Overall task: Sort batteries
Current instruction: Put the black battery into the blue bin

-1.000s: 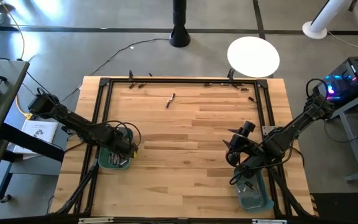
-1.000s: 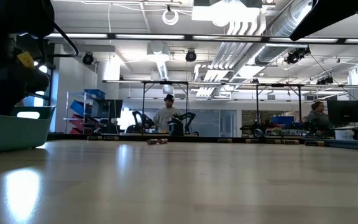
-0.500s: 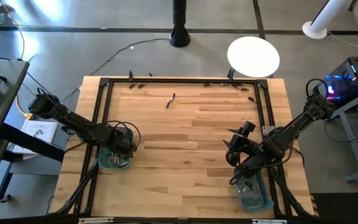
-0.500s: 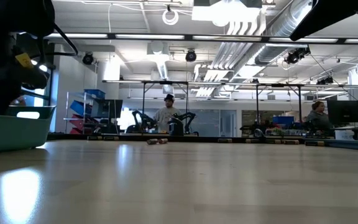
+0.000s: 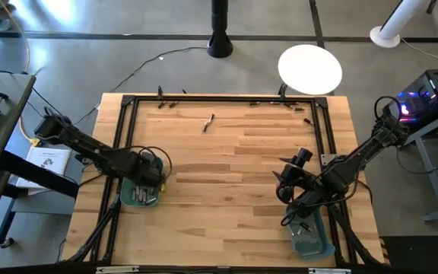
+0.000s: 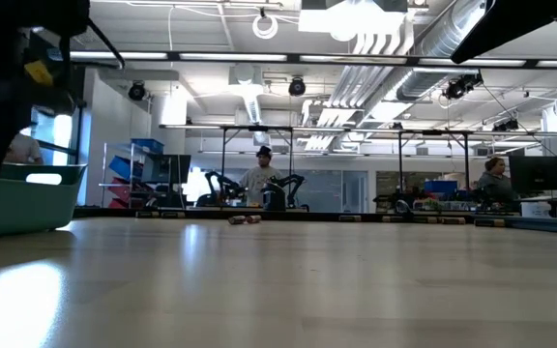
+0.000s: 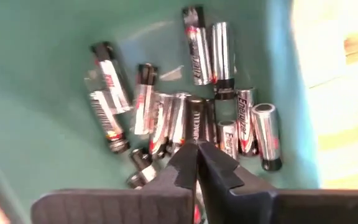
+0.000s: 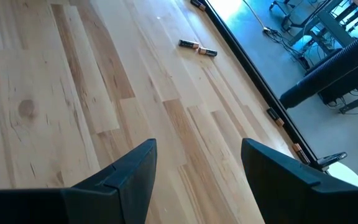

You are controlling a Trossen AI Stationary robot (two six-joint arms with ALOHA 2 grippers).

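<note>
Several silvery-grey batteries [image 7: 185, 118] lie in a heap on the floor of the left teal bin [image 5: 138, 195]. My left gripper [image 7: 196, 148] hangs straight above them, pointing down, shut, with nothing between its fingertips; the high view shows it over the bin [image 5: 150, 181]. My right gripper [image 8: 197, 168] stands open above bare wood near the right teal bin [image 5: 312, 239]. Two dark, coppery batteries [image 8: 197, 48] lie end to end on the table farther off, seen in the high view toward the far side [image 5: 208, 122].
More batteries lie along the far rail of the black frame [image 5: 169, 103] and near its far right corner [image 5: 306, 120]. In the low view the left bin [image 6: 22, 198] stands at the left. People and benches show in the room beyond the table.
My left gripper has risen a little out of the left teal bin, still pointing down; in the low view its dark shape has moved up from the bin's rim.
</note>
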